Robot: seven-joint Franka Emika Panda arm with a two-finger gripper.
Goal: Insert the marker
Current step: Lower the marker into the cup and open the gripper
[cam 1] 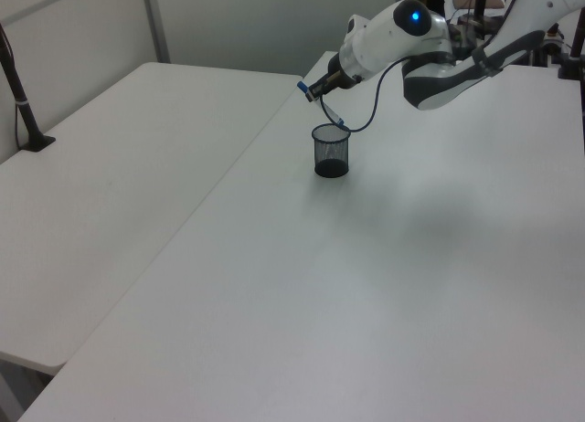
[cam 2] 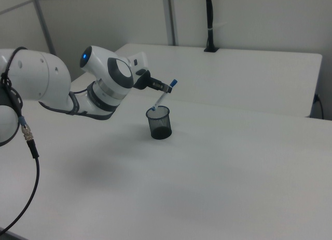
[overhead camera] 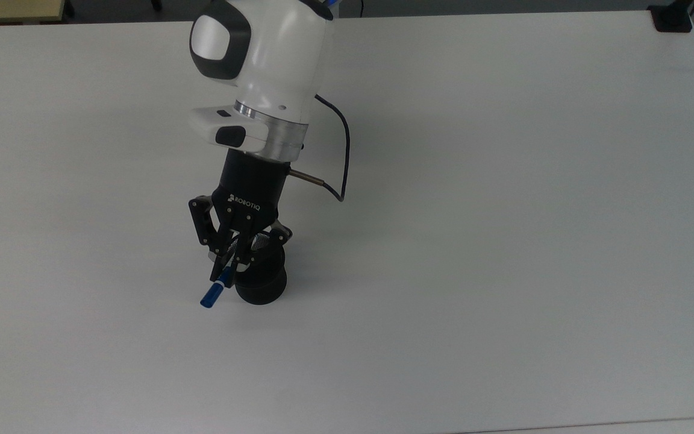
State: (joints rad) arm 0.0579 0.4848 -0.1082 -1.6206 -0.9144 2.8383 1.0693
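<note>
- We see the claw (overhead camera: 227,272) closed on the marker (overhead camera: 214,289), pinching its barrel between the 2 black fingers (overhead camera: 220,265).
- In the top view the blue cap sticks out below and to the top view's left of the fingers, over the counter (overhead camera: 503,241) beside the mesh cup (overhead camera: 261,283).
- In the right view the marker (cam 2: 162,98) is tilted: its blue cap is up and toward the right view's right, and its lower end dips to the rim of the mesh cup (cam 2: 159,122), just at the opening.
- In the left view the marker (cam 1: 322,107) slants down toward the left view's right, its lower tip just above the rim of the mesh cup (cam 1: 331,150).
- We cannot tell whether the tip touches the rim or is already inside.
- The mesh cup stands upright on the white counter (cam 1: 384,285), under the claw (cam 1: 319,91).
- A dark cable (overhead camera: 340,144) loops from the wrist on the top view's right of the arm (overhead camera: 265,66).
- A 2nd white counter (cam 1: 119,166) adjoins on the left view's left.
</note>
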